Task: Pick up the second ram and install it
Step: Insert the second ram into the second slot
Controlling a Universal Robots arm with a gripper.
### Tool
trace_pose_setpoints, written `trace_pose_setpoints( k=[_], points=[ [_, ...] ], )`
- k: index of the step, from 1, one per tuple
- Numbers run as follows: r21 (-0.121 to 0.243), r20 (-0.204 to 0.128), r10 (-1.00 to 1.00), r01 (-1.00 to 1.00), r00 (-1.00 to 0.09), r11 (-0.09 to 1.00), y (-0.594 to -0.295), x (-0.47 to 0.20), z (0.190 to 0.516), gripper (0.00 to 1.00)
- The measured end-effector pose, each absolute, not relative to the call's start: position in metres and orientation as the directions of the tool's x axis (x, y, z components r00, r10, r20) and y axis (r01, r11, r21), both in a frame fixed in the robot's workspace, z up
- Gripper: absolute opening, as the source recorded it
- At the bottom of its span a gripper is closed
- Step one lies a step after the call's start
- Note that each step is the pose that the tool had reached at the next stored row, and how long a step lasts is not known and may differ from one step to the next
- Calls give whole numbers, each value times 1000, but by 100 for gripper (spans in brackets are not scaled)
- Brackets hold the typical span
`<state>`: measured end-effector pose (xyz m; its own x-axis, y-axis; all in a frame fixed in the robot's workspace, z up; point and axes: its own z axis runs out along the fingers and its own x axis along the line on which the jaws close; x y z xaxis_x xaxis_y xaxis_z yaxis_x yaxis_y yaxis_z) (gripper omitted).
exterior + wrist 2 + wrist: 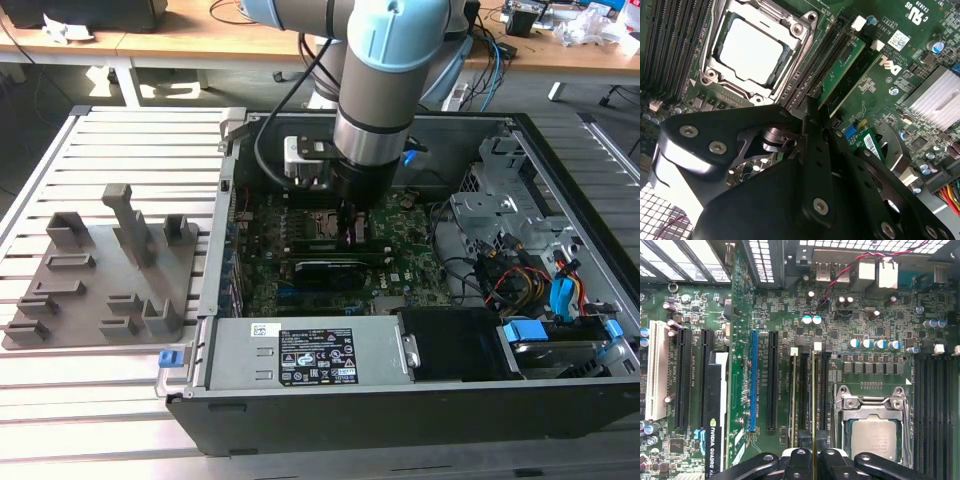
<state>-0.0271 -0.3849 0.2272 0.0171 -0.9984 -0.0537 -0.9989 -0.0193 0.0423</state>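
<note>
The second ram is a thin green stick. In the first wrist view I see it edge-on, standing in a memory slot beside the processor socket. In the second wrist view its green face runs up from my fingertips. My gripper is shut on its middle, one black finger on each side. The gripper reaches down into the open computer case, on the graphics card's side of the socket. How deep the stick sits in the slot I cannot tell. A second pale edge lies along a parallel slot farther from the socket.
The grey holder tray lies on the slatted table at the exterior view's left, outside the case. A black graphics card crosses the motherboard. A power supply, cables and a drive cage crowd the case.
</note>
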Motion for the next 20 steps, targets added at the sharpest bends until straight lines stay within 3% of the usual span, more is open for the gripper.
trace_pose_setpoints(
  k=[2, 20],
  points=[
    [42, -65, -998, -999, 17, -20, -385, -27, 227, 14],
    [43, -68, -998, -999, -1, -2, -383, -24, 223, 14]
  ],
)
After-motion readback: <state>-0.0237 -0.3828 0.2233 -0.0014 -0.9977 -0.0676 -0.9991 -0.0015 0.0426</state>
